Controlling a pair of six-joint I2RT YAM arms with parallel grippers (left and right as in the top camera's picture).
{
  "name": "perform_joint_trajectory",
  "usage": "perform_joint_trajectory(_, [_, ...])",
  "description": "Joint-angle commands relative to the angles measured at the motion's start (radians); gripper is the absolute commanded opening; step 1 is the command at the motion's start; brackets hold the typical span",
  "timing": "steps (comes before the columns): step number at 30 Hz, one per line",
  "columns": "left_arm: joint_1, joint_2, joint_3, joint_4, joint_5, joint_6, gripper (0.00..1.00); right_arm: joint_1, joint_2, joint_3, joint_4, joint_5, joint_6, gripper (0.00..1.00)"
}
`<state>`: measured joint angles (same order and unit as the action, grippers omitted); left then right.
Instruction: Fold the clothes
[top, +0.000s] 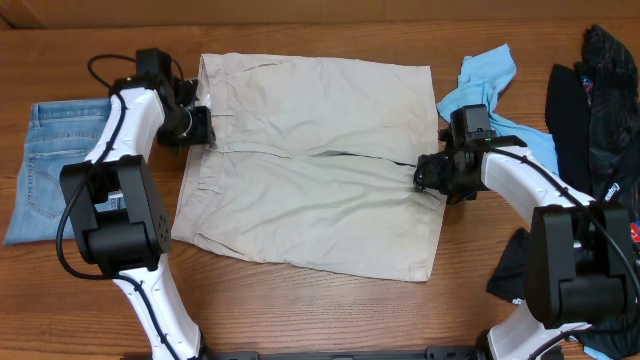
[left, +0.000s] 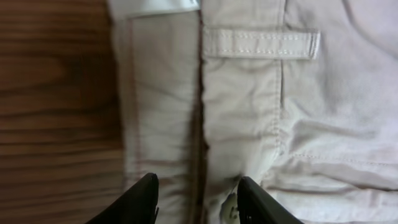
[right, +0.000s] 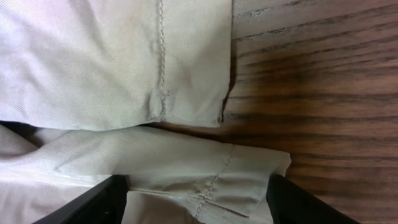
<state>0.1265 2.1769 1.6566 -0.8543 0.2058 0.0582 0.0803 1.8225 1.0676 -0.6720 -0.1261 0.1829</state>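
Left claw (left: 198, 200) gapes over the waistband (left: 163, 93), right claw (right: 196, 202) gapes over the leg hems (right: 193, 93); I see the khaki shorts (top: 310, 190) lying left-right between them.

The shorts (top: 320, 160) are matt beige twill cloth with stitched seams; the tabletop (top: 300, 310) is smooth brown wood with dark grain; the jeans (top: 50, 170) are faded denim; the left arm (top: 135, 110) has a glossy white plastic shell
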Motion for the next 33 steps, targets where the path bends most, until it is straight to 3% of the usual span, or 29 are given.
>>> perform_joint_trajectory(1, [0.004,-0.022,-0.062,0.026,0.119,0.008,0.44,-0.009,0.037,-0.034,-0.006,0.072,0.000,0.76])
perform_joint_trajectory(3, [0.004,-0.022,-0.078,0.030,0.164,0.026,0.41,-0.008,0.037,-0.034,-0.006,0.072,0.000,0.76])
perform_joint_trajectory(6, [0.004,-0.022,-0.083,0.036,0.195,0.043,0.24,-0.009,0.037,-0.034,-0.006,0.072,0.000,0.76])
perform_joint_trajectory(8, [0.005,-0.024,-0.082,0.046,0.195,0.043,0.07,-0.008,0.037,-0.034,-0.007,0.072,0.000,0.76])
perform_joint_trajectory(16, [0.051,-0.059,-0.045,0.018,0.178,0.038,0.04,-0.008,0.037,-0.034,-0.006,0.073,0.000,0.77])
perform_joint_trajectory(23, [0.076,-0.068,-0.045,-0.001,-0.053,-0.063,0.04,-0.009,0.037,-0.034,-0.006,0.073,0.000,0.76])
perform_joint_trajectory(33, [0.076,-0.068,-0.084,0.039,-0.216,-0.112,0.04,-0.009,0.037,-0.034,-0.007,0.073,0.000,0.76])
